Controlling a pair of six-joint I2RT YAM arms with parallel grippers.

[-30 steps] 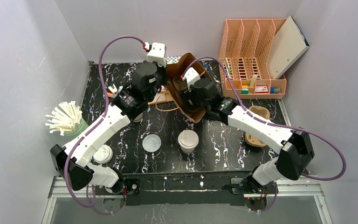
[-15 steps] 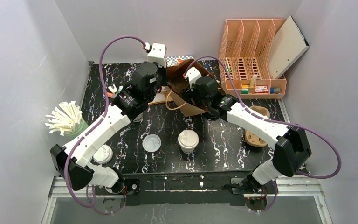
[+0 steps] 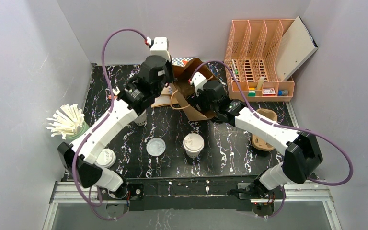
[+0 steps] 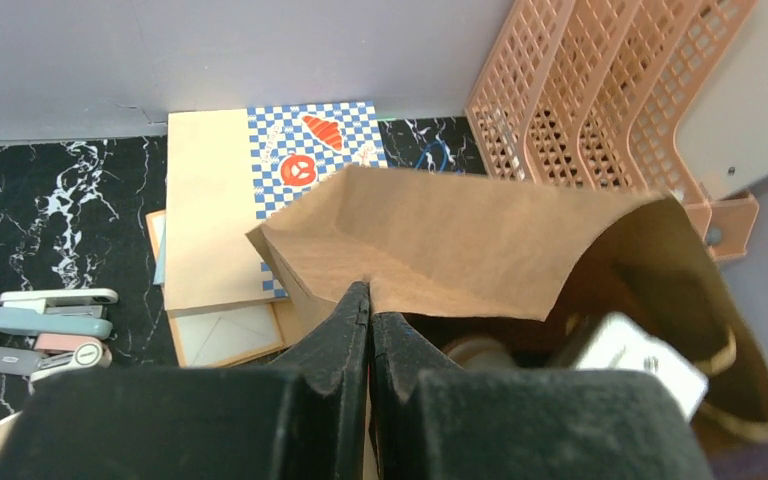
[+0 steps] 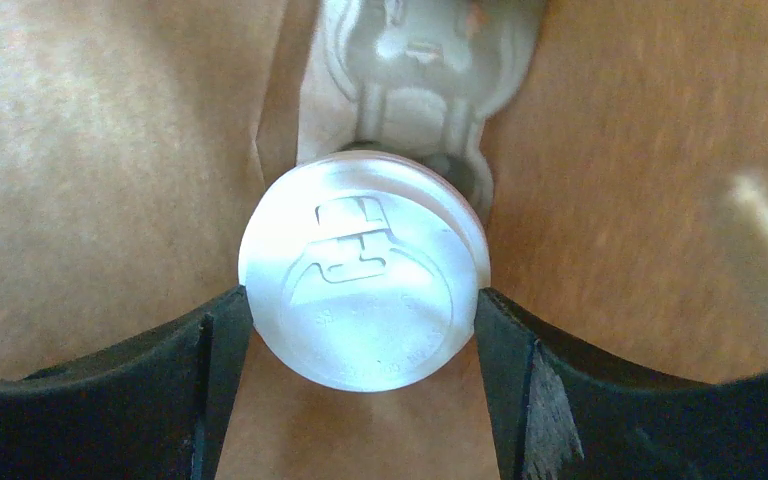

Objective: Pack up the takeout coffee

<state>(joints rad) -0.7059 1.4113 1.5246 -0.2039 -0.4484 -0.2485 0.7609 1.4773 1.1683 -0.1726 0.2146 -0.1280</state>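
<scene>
Deep inside the open brown paper bag (image 4: 460, 240) at the far middle of the black marbled counter (image 3: 230, 143), the right claw (image 5: 362, 318) grasps a small paper cup capped with a round white plastic sip lid (image 5: 360, 280) — one black finger is pressed against each side of the lid, with kraft-paper walls all round. The colour of the cup's side cannot be made out. The left claw (image 4: 368, 305) is clenched tight on the bag's left rim, pinching the paper between its fingers. A second white-lidded cup, pale cream (image 3: 193, 143), stands upright on the near middle of the counter, and a loose pale round lid (image 3: 156, 146) lies flat just to its left. A peach plastic file rack (image 3: 258, 52) fills the far right corner — a brown pulp cup carrier (image 3: 267, 116) lies nearer, partly under the right arm.
</scene>
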